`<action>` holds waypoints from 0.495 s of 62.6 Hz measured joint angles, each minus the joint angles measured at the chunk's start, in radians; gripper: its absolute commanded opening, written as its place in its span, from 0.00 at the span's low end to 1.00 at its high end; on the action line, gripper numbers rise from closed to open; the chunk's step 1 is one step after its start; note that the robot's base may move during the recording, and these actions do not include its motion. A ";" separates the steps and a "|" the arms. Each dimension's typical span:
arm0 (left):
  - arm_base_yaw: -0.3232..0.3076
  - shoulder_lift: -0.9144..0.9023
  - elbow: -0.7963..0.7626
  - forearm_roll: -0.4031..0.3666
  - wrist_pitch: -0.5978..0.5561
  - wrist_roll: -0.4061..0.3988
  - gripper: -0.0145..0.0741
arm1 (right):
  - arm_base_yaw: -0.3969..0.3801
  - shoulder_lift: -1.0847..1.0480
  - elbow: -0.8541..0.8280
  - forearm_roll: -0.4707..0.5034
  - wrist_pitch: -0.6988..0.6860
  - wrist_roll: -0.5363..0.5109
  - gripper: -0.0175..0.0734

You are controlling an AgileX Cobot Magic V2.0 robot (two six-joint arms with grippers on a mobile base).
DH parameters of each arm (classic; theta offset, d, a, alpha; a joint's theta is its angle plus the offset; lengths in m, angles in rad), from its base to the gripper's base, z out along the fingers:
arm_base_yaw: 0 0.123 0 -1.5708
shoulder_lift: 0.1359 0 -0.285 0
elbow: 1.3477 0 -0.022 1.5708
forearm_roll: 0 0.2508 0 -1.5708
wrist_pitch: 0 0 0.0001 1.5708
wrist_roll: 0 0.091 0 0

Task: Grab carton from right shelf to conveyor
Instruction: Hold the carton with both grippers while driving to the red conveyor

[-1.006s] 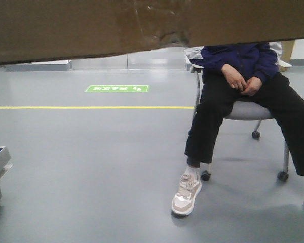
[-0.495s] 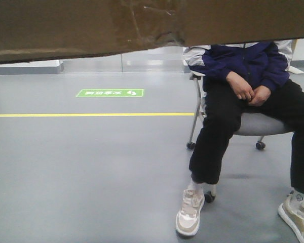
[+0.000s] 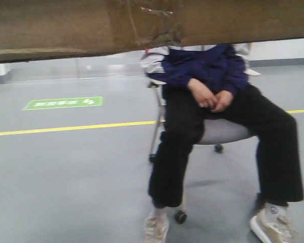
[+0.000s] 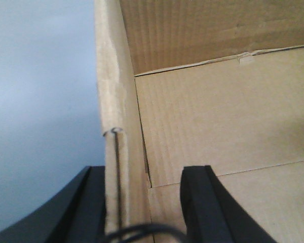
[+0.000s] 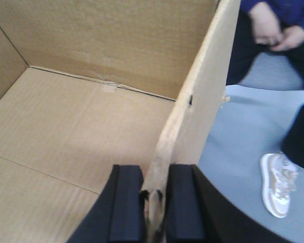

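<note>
**Q:** so where's the job at, carton on the conveyor yet?

**Me:** nope, mid-carry I'd say. Closest stuff first: my right pincer (image 5: 155, 187) is clamped on a side wall of the carton (image 5: 91, 116), one finger inside, one outside, cardboard squashed between. My left pincer (image 4: 144, 177) straddles another wall the same way. The outer finger is against it, but a sliver of box floor shows between the inner finger and the wall, so I can't tell if that one's really biting. The box is open on top with nothing in it

**Q:** and where's the thing itself?

**Me:** up in the air between my arms. In the front view its underside fills the top strip, with bare grey floor (image 3: 66, 177) below and nothing propping it. So the "off the shelf" part looks done, though no shelf shows in any view, and no conveyor either. What's left, I reckon: find the conveyor, carry it over, set it down, let go. There's also a person (image 3: 213, 101) sat on a wheeled chair (image 3: 225, 132) right ahead, so I'd mind them

**Q:** any labels or print?

**Me:** none on the cardboard that I can see, just crinkly clear tape (image 3: 154, 23) over a torn seam. Further back there's a yellow line (image 3: 66, 127) on the floor, and past it a green sign (image 3: 63, 103) with white marks, too blurry to read
</note>
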 measured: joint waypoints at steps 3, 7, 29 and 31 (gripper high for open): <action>0.000 0.000 0.000 0.000 0.000 0.000 0.15 | 0.000 0.000 0.000 0.000 -0.002 0.000 0.12; 0.000 0.000 0.000 0.002 0.000 0.000 0.15 | 0.000 0.000 0.000 0.000 -0.002 0.000 0.12; -0.005 0.000 0.000 0.048 -0.002 0.000 0.15 | 0.000 0.000 0.000 0.002 -0.020 0.000 0.12; -0.006 0.000 0.000 0.055 -0.004 0.000 0.15 | 0.000 0.000 0.000 0.002 -0.023 0.000 0.12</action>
